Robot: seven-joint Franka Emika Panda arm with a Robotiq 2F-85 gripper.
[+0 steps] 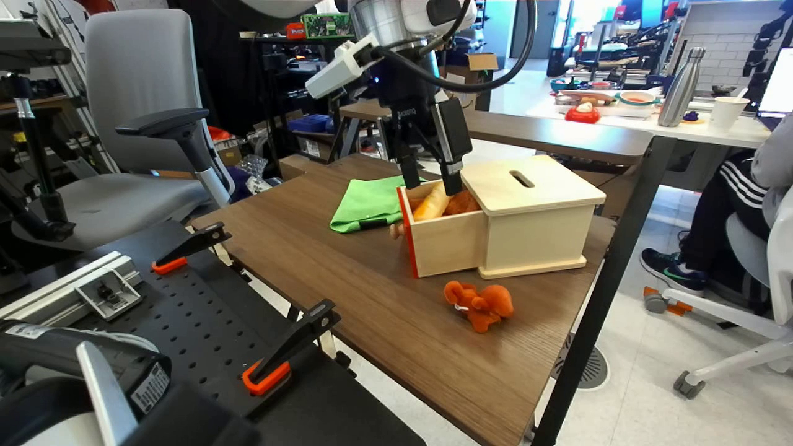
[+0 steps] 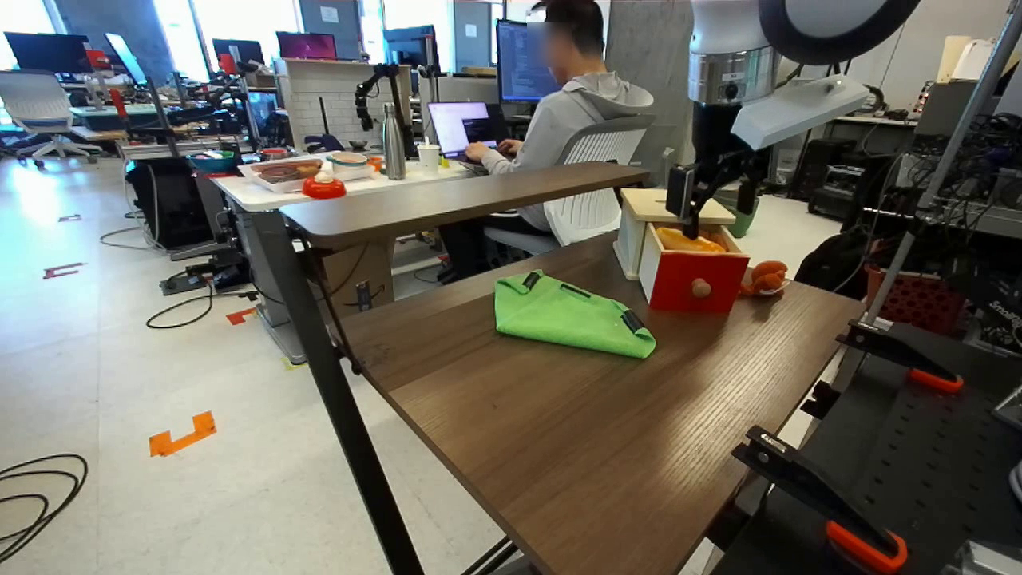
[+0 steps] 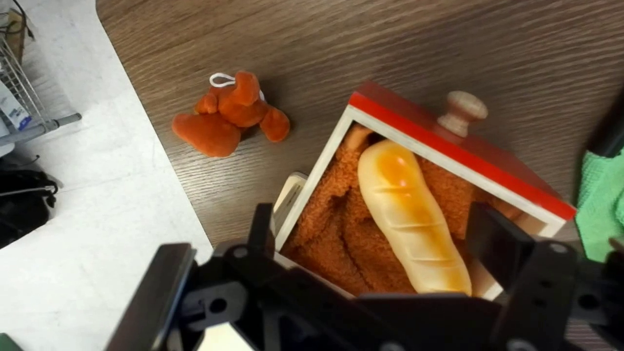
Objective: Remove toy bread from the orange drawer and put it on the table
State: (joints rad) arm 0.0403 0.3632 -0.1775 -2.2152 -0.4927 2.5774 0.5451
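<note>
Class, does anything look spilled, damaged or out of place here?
Nothing looks spilled or damaged. Mildly odd: the toy bread lies askew in the open drawer, not square with it, on rumpled fuzzy material.

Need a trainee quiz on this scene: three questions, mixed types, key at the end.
1. Multiple choice: the elongated yellow-orange toy bread lies (A) on the thin green cloth; (B) in the boxy pale-wood, red-fronted drawer; (C) on the slotted pale-wood box top.
2. True or false: the black two-fingered gripper stands open.
3. Short answer: what surface bears the lumpy orange plush toy?

Key: 1 B; 2 true; 3 the brown wood-topped table.
</note>
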